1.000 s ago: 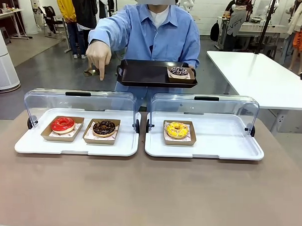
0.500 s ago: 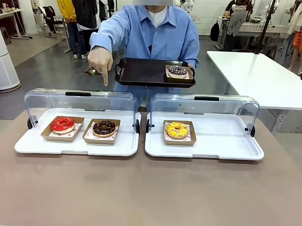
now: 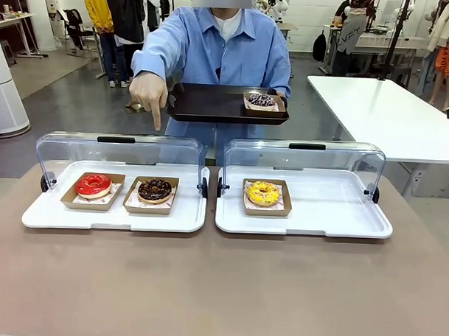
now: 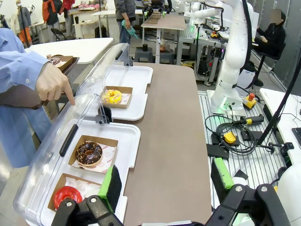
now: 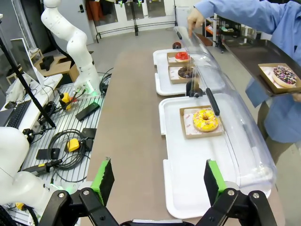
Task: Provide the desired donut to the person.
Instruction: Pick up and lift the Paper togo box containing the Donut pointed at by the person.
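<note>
The person in a light blue shirt stands at the far side, holding a black tray with a sprinkled chocolate donut on it. Their other hand points a finger down over the chocolate donut, which sits in a cardboard holder beside the red donut in the left white case. A yellow donut sits in the right case. My left gripper is open, well back from the chocolate donut. My right gripper is open, short of the yellow donut.
Both cases have clear lids raised at the back. A white table stands to the right behind. The brown tabletop in front of the cases is bare. Cables and controllers lie beside the table.
The person has raised the black tray a little and drawn it closer to the body. The pointing hand has stayed over the left case. Neither gripper has moved.
</note>
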Controlling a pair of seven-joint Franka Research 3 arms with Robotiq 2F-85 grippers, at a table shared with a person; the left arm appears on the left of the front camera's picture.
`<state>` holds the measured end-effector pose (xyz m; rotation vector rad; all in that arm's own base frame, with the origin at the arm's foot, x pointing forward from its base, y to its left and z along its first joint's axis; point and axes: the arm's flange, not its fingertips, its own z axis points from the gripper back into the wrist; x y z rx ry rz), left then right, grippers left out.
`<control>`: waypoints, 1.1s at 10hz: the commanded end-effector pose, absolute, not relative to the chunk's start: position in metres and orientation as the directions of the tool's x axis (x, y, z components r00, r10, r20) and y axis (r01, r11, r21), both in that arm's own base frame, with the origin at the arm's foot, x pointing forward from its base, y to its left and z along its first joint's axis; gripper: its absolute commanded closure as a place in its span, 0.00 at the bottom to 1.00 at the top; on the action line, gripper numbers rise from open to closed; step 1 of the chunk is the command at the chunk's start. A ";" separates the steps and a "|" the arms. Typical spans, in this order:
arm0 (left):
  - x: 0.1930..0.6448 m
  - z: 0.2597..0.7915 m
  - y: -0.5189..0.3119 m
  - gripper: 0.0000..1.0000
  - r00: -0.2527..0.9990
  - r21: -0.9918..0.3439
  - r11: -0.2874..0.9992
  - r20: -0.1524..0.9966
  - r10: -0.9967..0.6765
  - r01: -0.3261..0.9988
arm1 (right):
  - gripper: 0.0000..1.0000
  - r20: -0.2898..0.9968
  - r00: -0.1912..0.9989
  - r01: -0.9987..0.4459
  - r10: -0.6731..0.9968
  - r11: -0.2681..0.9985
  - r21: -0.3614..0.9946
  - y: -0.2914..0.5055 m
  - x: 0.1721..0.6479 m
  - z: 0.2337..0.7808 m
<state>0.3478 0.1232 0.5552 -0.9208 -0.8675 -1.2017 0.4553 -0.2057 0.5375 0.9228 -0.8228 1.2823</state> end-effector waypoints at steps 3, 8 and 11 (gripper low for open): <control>0.354 0.566 0.096 0.00 0.069 -0.046 0.054 0.815 -0.575 0.997 | 0.00 0.906 0.111 -0.994 0.408 0.038 0.104 -0.207 0.458 0.540; 0.403 0.553 -0.053 0.00 -0.142 0.094 -0.128 0.165 -0.976 0.987 | 0.00 0.906 0.111 -0.994 0.408 0.038 0.104 -0.207 0.458 0.540; 0.438 0.508 -0.112 0.00 -0.137 0.054 -0.135 0.036 -0.990 0.989 | 0.00 0.906 0.111 -0.994 0.408 0.038 0.104 -0.207 0.458 0.540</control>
